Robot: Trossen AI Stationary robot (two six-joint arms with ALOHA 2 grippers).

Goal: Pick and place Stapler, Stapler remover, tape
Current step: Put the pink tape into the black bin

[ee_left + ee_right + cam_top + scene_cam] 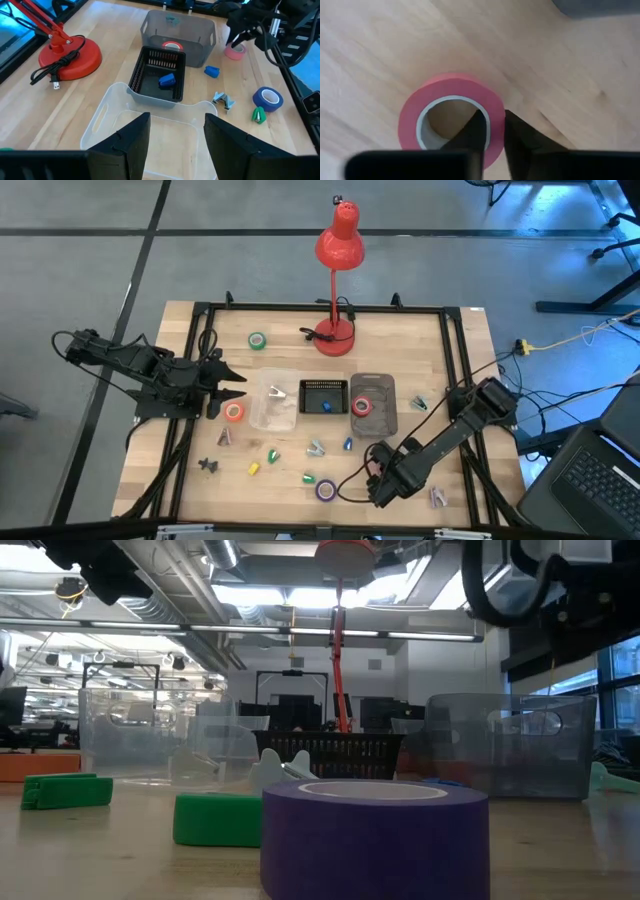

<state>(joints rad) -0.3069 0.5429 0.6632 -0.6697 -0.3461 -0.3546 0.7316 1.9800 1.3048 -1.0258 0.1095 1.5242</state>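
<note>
A pink tape roll lies near the table's near edge, right of centre, and also shows in the left wrist view. My right gripper is shut on its wall; in the high view it hides part of the roll. My left gripper is open and empty, above the left end of the clear tub. An orange-red tape roll lies beside that tub. A purple roll and a green roll lie flat on the table. Another red roll sits in the grey bin. My right gripper has one finger inside the pink roll's hollow and the other outside, with the roll's wall pinched between them. The fingers come from above, pointing down. The roll lies flat, hollow up; whether it is clear of the table, I cannot tell.
A black basket holding a blue item stands between the tub and the grey bin. A red desk lamp stands at the far edge. Small coloured blocks and metal clips are scattered along the near side. A black frame borders the table.
</note>
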